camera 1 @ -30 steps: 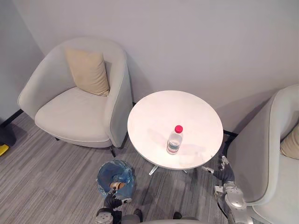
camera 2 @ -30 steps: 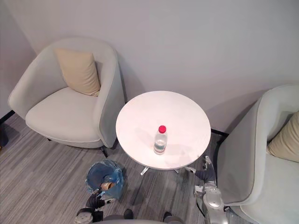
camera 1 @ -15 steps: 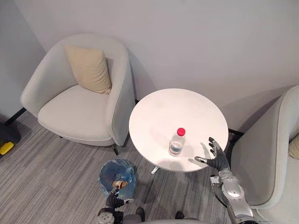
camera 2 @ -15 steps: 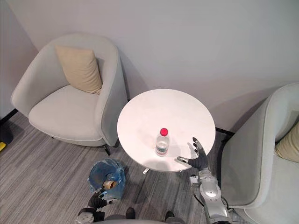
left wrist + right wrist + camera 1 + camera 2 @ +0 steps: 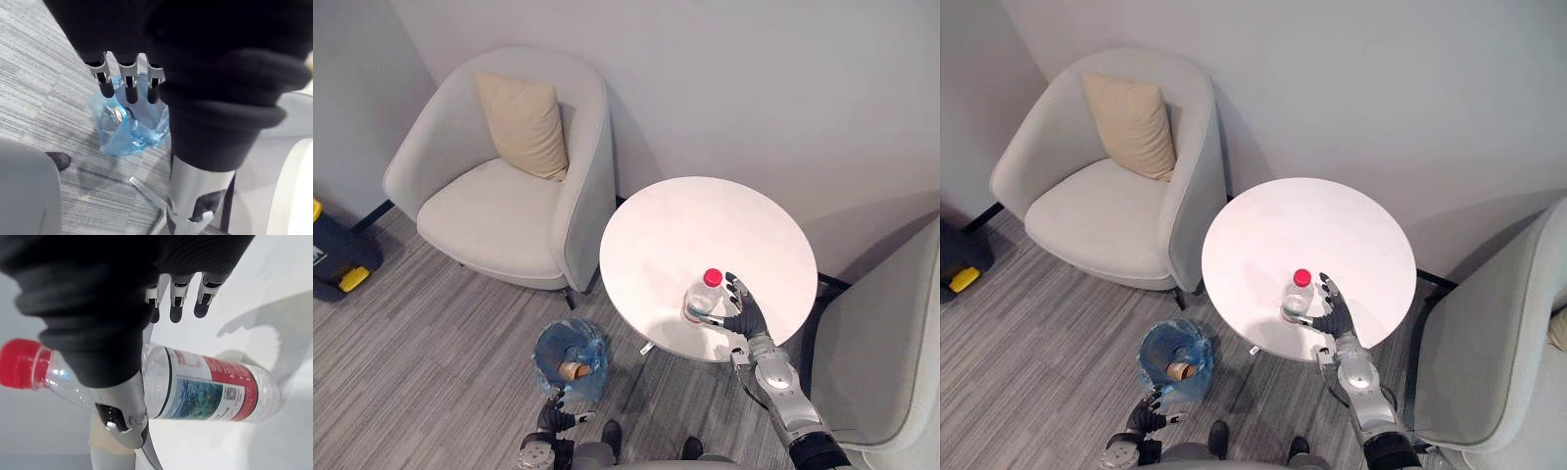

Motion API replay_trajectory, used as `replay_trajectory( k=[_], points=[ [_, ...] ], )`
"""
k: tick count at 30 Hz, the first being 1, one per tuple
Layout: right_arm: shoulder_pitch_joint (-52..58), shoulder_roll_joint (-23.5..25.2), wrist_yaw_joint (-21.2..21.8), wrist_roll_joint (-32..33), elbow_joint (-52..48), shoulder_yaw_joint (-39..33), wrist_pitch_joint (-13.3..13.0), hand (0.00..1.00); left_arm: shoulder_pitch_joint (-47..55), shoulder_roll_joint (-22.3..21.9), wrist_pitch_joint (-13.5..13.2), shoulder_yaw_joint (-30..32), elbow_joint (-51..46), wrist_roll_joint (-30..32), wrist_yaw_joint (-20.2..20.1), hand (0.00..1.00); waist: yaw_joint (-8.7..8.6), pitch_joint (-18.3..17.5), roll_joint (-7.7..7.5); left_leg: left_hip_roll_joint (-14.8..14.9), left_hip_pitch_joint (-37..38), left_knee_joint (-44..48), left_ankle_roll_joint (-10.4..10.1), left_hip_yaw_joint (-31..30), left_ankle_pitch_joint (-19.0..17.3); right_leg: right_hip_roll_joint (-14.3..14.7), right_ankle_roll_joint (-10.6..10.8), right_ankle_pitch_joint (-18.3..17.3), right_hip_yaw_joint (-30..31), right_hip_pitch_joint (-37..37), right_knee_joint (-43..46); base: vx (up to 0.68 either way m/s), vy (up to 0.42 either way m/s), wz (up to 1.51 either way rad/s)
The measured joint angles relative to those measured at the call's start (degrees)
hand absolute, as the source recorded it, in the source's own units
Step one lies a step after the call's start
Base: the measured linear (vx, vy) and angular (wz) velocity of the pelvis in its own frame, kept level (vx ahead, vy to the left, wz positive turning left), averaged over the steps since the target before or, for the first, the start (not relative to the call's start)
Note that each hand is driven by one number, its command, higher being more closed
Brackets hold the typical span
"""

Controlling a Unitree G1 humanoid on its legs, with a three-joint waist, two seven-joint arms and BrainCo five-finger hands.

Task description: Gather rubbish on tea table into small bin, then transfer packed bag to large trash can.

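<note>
Upright, the red-capped bottle stands near the front edge of the round white table. Right hand just beside it, fingers straight and spread, nothing gripped. Left hand hangs loose-fingered near the blue-lined small bin on the floor.

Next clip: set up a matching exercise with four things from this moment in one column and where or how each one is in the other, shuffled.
Things:
1. bottle
2. small bin
3. cushion
4. right hand

Places or states:
A. leaning in the armchair
B. open, right beside the bottle
C. upright on the round table
D. on the floor, below the round table's edge

Pairs: 1-C, 2-D, 3-A, 4-B
</note>
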Motion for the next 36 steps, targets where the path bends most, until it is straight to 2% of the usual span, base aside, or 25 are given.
replay_trajectory(
  k=[4, 8, 9, 19, 25, 33, 36],
  points=[
    [-3.23, 0.00, -1.06, 0.35, 0.84, -0.02, -0.01, 0.00, -1.13, -0.23, -0.40, 0.00, 0.00, -0.01, 0.04, 0.00, 0.78, 1.95, 0.72, -0.05, -1.70, 0.06, -0.12, -0.83, 0.66, -0.03, -0.03, 0.02, -0.93, -1.42, 0.47, -0.06, -0.006, 0.11],
    [-7.81, 0.36, -1.97, 1.52, 4.55, 0.21, 0.07, 0.00, -1.97, -0.29, -0.49, -0.02, -0.80, -0.28, 0.16, 0.00, 1.43, 4.07, 0.82, -0.08, -3.04, 0.44, -0.16, -1.36, 1.08, -0.08, -0.05, 0.03, -1.46, -2.55, 1.15, -0.05, 0.001, 0.09],
    [-9.00, 0.52, -2.36, 1.65, 4.61, 0.57, 0.06, 1.00, -2.03, -0.30, -0.50, -0.03, -1.06, -0.58, 0.19, 0.00, 1.42, 4.60, 0.94, -0.12, -3.55, 0.71, -0.15, -1.36, 1.09, -0.13, -0.06, 0.02, -1.44, -3.02, 1.40, -0.04, 0.016, 0.01],
    [-14.63, 0.93, -2.69, 2.85, 6.78, 2.25, 0.08, 1.00, -3.63, -0.36, -0.90, -0.60, -1.25, -1.97, 0.36, 0.00, 1.88, 7.69, 1.57, -0.46, -5.81, 2.54, -0.15, -2.23, 1.05, -0.51, -0.26, -0.23, -2.17, -4.70, 2.83, -0.04, 0.010, 0.04],
    [-14.18, 0.93, -2.68, 2.87, 6.37, 3.21, 0.32, 1.00, -3.68, -0.43, -0.91, -1.07, -1.90, -2.31, 0.43, 0.00, 2.81, 7.75, 1.59, -0.46, -5.93, 2.64, -0.16, -2.64, 1.05, -0.57, -0.29, -0.59, -2.53, -4.78, 3.36, -0.02, -0.002, 0.04],
    [-4.49, 1.08, -2.67, 2.04, -13.25, 3.19, -0.19, 1.00, -3.54, -0.50, -0.74, -1.13, -1.94, -2.12, 0.40, 0.00, 2.62, 7.63, 1.38, -0.44, -3.83, 2.05, -0.15, -2.90, 1.08, -0.65, -0.22, -0.63, -2.68, -2.77, 3.17, 0.00, 0.000, 0.00],
    [-1.79, 2.03, -2.49, 1.41, -17.29, 3.07, -0.64, 1.00, -3.35, -0.51, -0.74, -1.29, -1.78, -2.03, 0.39, 0.00, 2.29, 7.36, 0.98, -0.41, -3.08, 1.74, -0.21, -2.88, 1.22, -0.67, -0.10, -0.71, -2.57, -2.18, 3.15, -0.04, 0.002, -0.01]
  ],
)
